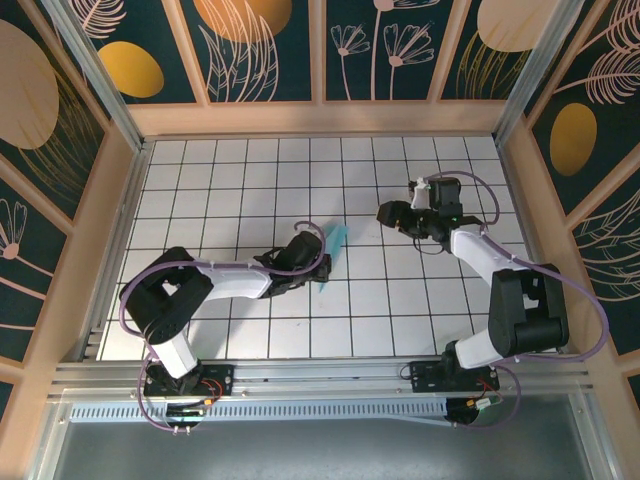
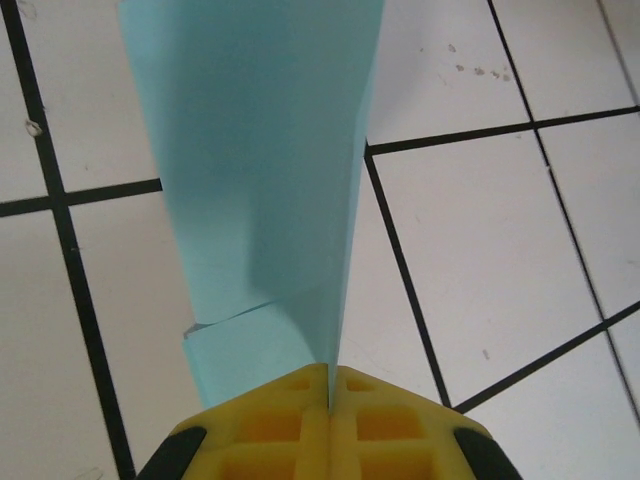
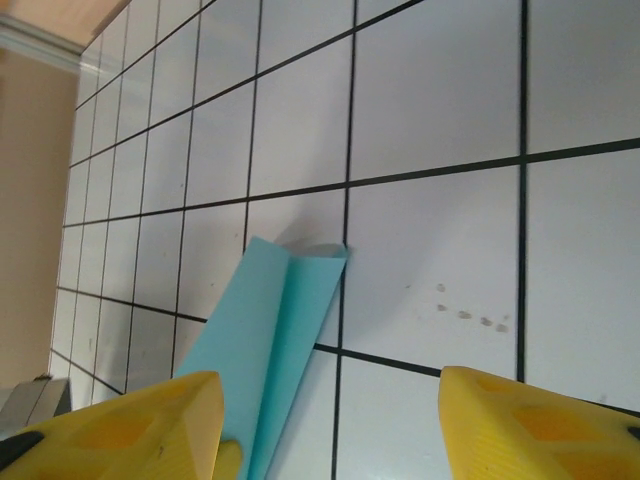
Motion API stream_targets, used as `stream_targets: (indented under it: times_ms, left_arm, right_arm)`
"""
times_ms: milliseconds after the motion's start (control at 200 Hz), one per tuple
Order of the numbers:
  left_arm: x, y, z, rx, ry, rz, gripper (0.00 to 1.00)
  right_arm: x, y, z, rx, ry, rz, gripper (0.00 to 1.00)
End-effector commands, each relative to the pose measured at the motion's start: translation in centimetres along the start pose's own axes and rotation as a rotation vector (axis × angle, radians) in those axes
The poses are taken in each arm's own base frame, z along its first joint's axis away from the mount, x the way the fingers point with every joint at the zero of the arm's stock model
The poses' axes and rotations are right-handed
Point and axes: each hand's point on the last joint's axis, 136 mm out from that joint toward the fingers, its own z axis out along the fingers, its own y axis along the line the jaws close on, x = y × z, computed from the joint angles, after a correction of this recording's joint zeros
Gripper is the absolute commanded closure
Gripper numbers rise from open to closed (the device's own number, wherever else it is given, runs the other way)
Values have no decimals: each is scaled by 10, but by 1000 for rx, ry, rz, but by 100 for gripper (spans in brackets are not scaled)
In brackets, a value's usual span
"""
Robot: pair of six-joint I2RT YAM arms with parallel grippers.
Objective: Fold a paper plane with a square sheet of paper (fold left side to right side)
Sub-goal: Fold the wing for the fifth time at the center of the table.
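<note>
The square sheet of paper stands folded into a slim, creased, light cyan paper plane (image 1: 336,244) near the middle of the table. My left gripper (image 1: 320,262) is shut on it about midway along its length. In the left wrist view the yellow jaws (image 2: 330,385) pinch the paper's (image 2: 260,150) central crease, and the wings rise away from them. My right gripper (image 1: 386,213) hangs open just right of the plane. In the right wrist view the plane (image 3: 275,330) lies beside the left yellow finger (image 3: 150,430), and nothing is held between the fingers.
The white grid-tile tabletop (image 1: 230,190) is ringed by wooden walls (image 1: 320,118). A metal rail (image 1: 320,375) runs along the near edge by the arm bases. A few small specks (image 3: 470,315) mark a tile close to the plane.
</note>
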Motion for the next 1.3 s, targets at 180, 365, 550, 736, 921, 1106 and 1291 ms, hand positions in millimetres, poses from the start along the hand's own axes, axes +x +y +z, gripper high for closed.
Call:
stream_targets:
  times_ms: [180, 365, 550, 736, 921, 1106, 1291]
  left_arm:
    - [-12, -25, -3, 235, -9, -186, 100]
    - [-9, -28, 3, 296, 18, -253, 100]
    - [-6, -29, 9, 334, 32, -309, 100]
    - [-3, -31, 13, 359, 51, -332, 100]
    - [-2, -34, 17, 379, 61, -345, 100]
    - [0, -36, 21, 403, 75, -362, 100]
    - [0, -37, 23, 403, 78, -364, 100]
  right_arm:
    - [30, 16, 21, -93, 92, -29, 41]
    - [41, 12, 28, -78, 126, 5, 42]
    - [50, 10, 34, -69, 155, 32, 43]
    - [58, 10, 39, -65, 176, 41, 43]
    - [63, 8, 42, -52, 179, 64, 44]
    - [67, 7, 49, -48, 188, 102, 51]
    - [72, 6, 58, -42, 205, 130, 57]
